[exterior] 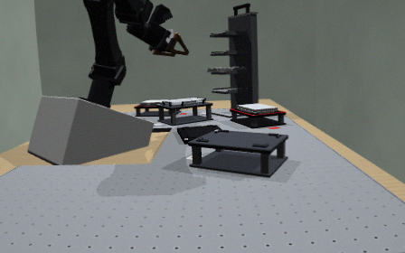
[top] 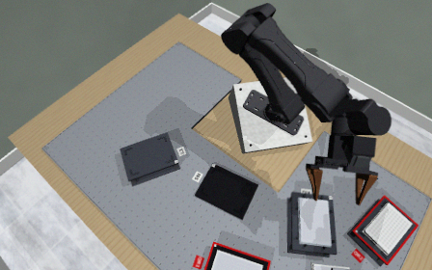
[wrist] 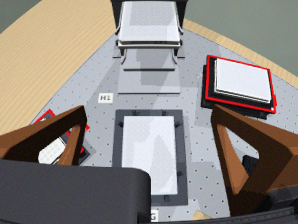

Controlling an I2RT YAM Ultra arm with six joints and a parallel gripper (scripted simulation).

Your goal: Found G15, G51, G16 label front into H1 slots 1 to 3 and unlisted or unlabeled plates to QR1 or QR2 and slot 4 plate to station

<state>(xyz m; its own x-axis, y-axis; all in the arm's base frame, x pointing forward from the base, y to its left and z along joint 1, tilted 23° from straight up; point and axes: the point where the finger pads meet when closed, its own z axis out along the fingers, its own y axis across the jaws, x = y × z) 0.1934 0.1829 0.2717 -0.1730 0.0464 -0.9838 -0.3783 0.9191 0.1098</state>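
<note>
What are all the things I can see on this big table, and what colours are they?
Tall black plate hotel: one, black, far end of the deck, four shelves.
White plate on a black raised nest: one, white, below the hand.
White plate on a red-edged nest: one, white, right of that nest.
Second red-edged nest: one, red and black, a white plate on it, cut off by the bottom edge of the top view.
Bare black raised nest: one, dark grey, left part of the deck.
Flat black pad: one, black, middle of the deck.
Grey perforated deck: one, grey, on a tan board.
Black robot arm: one, on a white base plate.
Hand: one, brown fingers, open, holding nothing.
</note>
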